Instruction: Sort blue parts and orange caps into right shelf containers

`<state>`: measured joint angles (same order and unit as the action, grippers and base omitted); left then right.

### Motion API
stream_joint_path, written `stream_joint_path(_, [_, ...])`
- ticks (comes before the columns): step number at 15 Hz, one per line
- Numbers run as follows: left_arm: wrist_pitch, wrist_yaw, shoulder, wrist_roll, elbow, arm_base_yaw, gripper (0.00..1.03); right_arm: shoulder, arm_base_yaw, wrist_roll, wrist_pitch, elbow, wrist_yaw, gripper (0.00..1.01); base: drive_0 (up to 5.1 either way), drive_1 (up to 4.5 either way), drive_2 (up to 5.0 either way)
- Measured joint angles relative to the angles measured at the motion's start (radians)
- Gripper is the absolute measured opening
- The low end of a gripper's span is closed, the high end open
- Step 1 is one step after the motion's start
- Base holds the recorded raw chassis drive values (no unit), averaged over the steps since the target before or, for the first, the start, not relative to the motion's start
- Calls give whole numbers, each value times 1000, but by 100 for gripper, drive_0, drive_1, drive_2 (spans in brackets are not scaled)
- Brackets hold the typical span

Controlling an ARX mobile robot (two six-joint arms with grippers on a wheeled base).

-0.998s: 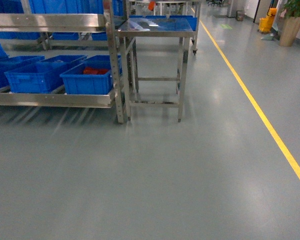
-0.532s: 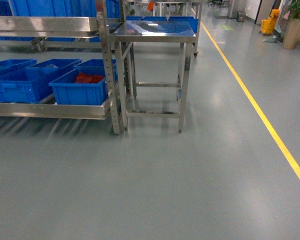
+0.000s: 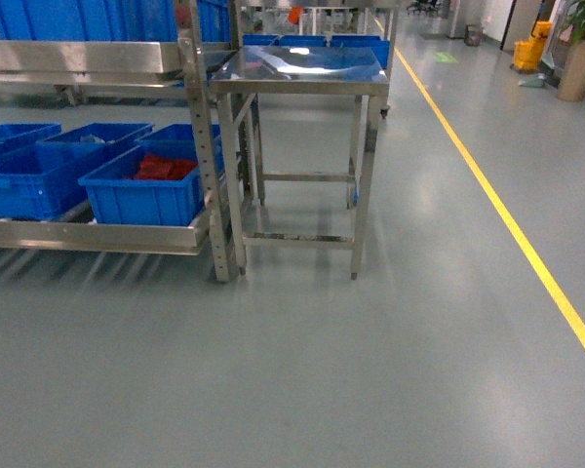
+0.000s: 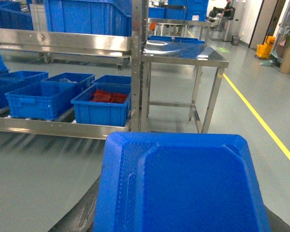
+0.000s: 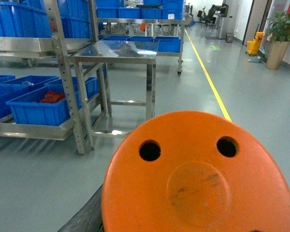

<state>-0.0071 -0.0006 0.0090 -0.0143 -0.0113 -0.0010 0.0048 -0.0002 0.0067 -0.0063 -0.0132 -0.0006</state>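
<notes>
even overhead light leaves the scene bright, with soft pale reflections on the grey floor [image 3: 390, 370] and a white glare patch on the steel table top [image 3: 300, 64]. faint streaked shadows lie under the shelf rack [image 3: 97, 239]. in the wrist views, the blue part [image 4: 183, 188] and orange cap [image 5: 198, 179] loom close and slightly soft.

open grey floor [image 3: 390, 370] ahead and right, up to the yellow line [image 3: 507, 224]. steel table [image 3: 302, 68] stands just beside the shelf post [image 3: 203, 146]. lower shelf is packed with blue crates [image 3: 141, 190] side by side, the upper shelf beam [image 3: 78, 57] low over them.
</notes>
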Motion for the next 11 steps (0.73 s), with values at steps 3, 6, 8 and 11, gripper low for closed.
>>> stream_joint_path(3, [0, 0, 0, 0, 0, 0, 41, 0, 0, 0, 0, 0, 0, 44, -3, 426, -432])
stream_joint_path(6, [0, 0, 0, 0, 0, 0, 41, 0, 0, 0, 0, 0, 0, 44, -9, 419, -438])
stream_joint_path(8, [-1, 0, 0, 0, 0, 0, 41, 0, 0, 0, 0, 0, 0, 44, -9, 420, -438])
stream_joint_path(11, [2, 0, 0, 0, 0, 0, 41, 0, 0, 0, 1, 0, 0, 44, -7, 422, -436])
